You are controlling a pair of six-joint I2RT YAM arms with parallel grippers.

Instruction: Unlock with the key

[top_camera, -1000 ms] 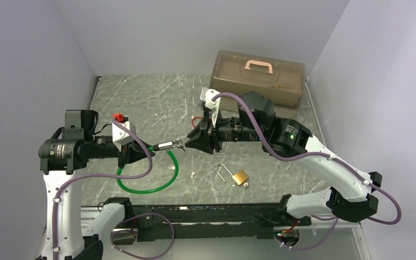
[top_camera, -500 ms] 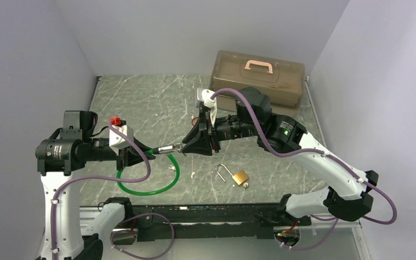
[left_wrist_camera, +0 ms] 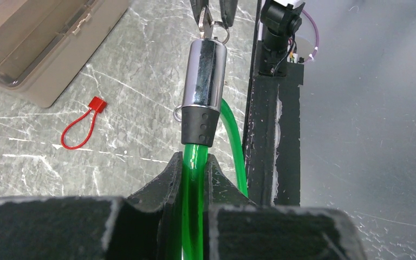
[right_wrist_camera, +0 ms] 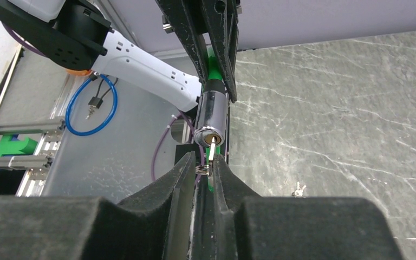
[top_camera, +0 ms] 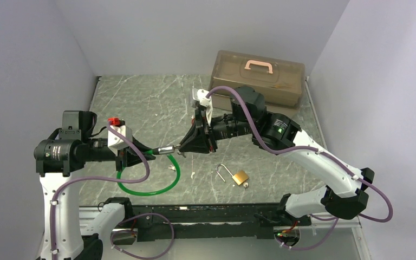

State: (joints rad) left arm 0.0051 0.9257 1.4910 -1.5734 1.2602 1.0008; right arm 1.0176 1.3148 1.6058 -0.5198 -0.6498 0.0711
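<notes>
Key: in the keyway of the lock cylinder.
Right end effector: fingers closing on key, just before cylinder face.
Left end effector: clamped on green cable just behind cylinder.

Padlock right of cable loop

The left arm and right arm share white shell links and black cylindrical joint housings, each trailed by a lilac cable that loops loose along the links. A white camera mount sits on each wrist, the left one topped by a small red part, and a green light glows on a black housing right of centre in the overhead frame. The left gripper and right gripper end in matte black, grainy, wedge-shaped fingers.
</notes>
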